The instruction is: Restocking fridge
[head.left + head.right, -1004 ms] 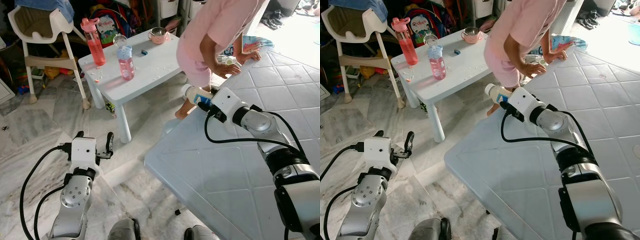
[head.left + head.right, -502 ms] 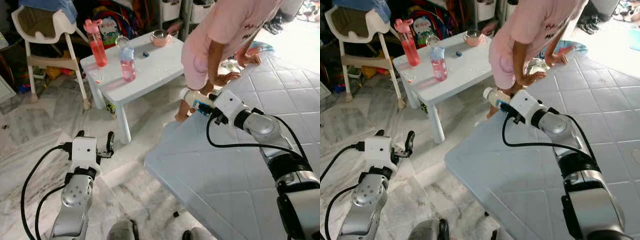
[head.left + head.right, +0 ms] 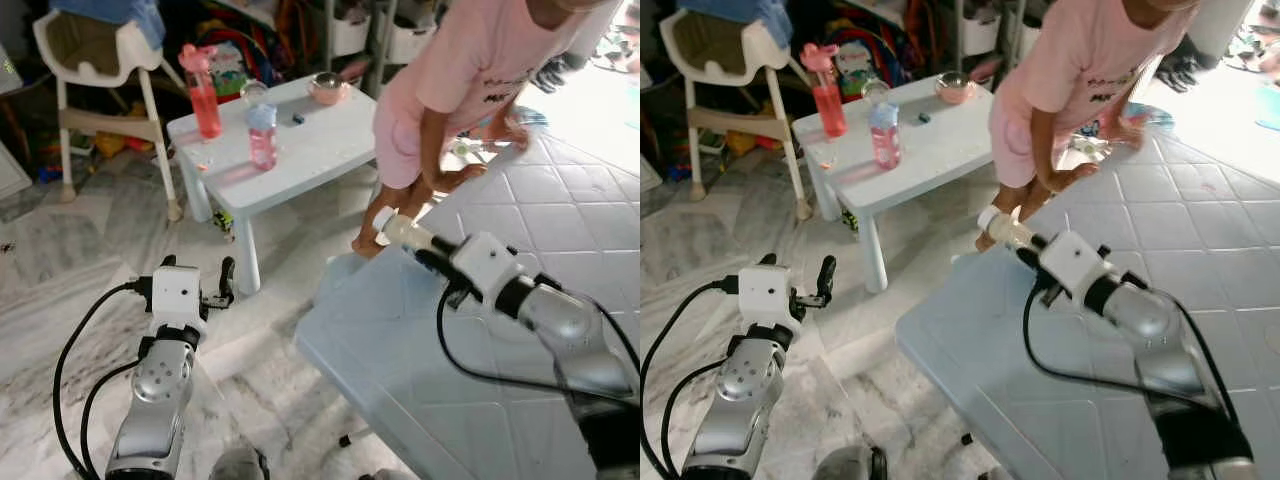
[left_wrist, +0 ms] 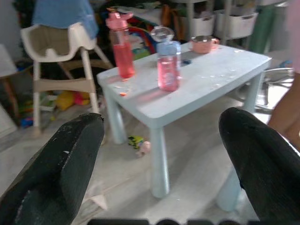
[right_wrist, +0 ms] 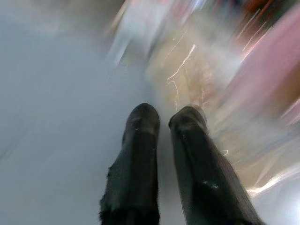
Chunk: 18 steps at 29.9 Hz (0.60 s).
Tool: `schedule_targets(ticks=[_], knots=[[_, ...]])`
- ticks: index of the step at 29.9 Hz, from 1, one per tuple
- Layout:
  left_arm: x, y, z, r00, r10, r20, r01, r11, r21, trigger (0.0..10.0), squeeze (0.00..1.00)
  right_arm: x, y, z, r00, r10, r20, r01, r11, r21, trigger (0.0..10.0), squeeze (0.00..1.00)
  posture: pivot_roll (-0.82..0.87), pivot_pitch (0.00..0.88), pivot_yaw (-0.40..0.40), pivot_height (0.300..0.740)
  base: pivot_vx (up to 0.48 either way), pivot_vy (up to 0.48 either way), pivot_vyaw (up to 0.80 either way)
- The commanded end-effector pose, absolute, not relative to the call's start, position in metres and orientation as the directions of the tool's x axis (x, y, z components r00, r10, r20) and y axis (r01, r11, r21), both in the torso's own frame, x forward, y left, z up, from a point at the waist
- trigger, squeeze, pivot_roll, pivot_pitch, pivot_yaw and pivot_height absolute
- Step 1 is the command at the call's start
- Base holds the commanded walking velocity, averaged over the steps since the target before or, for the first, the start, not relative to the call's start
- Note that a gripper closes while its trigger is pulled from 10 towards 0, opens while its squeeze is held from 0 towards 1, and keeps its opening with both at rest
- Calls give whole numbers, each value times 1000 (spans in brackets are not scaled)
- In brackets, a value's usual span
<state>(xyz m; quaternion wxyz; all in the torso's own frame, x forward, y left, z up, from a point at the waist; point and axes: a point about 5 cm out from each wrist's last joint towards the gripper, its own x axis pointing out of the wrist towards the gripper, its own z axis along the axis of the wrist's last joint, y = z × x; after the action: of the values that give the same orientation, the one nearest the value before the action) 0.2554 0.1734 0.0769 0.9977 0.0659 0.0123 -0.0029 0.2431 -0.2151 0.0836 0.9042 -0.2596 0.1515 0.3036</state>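
Right now the right pincer (image 3: pixel 428 254) sits clamped on a small white bottle (image 3: pixel 398 228), holding it out over the near corner of the big pale-blue bench (image 3: pixel 480 370) with the bottle lying almost level, its capped end pointing away from the robot. Just beyond that corner a person in a pink shirt (image 3: pixel 470 70) bends forward, one hand (image 3: pixel 462 178) resting on the bench edge close to the bottle. The right wrist view is smeared, so I read the grip from the head views, where the fingers close round the bottle's body.

The left pincer (image 3: pixel 194 270) hangs low beside the bench, over the marble floor (image 3: pixel 60 260), its two black fingers (image 4: pixel 56 173) spread wide apart with nothing between them. It faces a small white table (image 3: pixel 300 150) well beyond the bench, which carries two pink drink bottles (image 3: pixel 262 132) and a pink cup (image 3: pixel 327 88); a white high chair (image 3: pixel 95 70) stands next to that table.

My guess is this is the carrying step: the bottle is picked up and on its way, and no fridge can be seen near the bench. The next move calls for laying the bottle down on the bench and letting go of it, and clearing the person's hand and legs, which are very near the arm's path.
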Motion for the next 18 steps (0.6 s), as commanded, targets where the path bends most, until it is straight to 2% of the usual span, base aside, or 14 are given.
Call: schedule_targets(ticks=[1,6,7,8,9,10,11,14,18], knots=[[256,173,75,999,-6,-31,11,990,140,10000,0,218,-227,48,664,403,-629,-672,691,-266,0,0,2,74,44,740,0,0,0],[258,172,75,999,-15,-31,20,990,140,10000,0,185,-222,39,615,400,-679,-658,736,-163,0,0,-10,76,47,740,0,0,0],[259,171,75,999,-17,-31,22,990,140,10000,0,173,-220,36,599,399,-694,-651,748,-131,0,0,-14,77,45,740,0,0,0],[259,171,74,999,-22,-31,26,990,140,10000,0,146,-217,26,543,408,-733,-657,751,-69,0,0,-19,78,44,740,0,0,0],[259,171,74,999,-22,-31,26,990,140,10000,0,146,-217,26,543,408,-733,-657,751,-69,0,0,-19,78,44,740,0,0,0],[260,170,74,999,-25,-33,29,990,139,10000,0,124,-214,18,509,417,-753,-666,745,-37,0,0,-28,79,43,740,0,0,0],[260,170,73,999,-26,-34,31,990,138,10000,0,116,-213,16,500,417,-759,-667,744,-31,0,0,-31,78,43,740,0,0,0],[261,169,72,999,-29,-34,34,990,137,10000,0,109,-213,11,495,404,-769,-657,754,-27,0,0,-31,76,44,740,0,0,0],[262,167,72,999,-36,-31,40,990,135,10000,0,116,-216,4,522,373,-767,-645,761,-69,0,0,-30,70,47,740,0,0,0]])
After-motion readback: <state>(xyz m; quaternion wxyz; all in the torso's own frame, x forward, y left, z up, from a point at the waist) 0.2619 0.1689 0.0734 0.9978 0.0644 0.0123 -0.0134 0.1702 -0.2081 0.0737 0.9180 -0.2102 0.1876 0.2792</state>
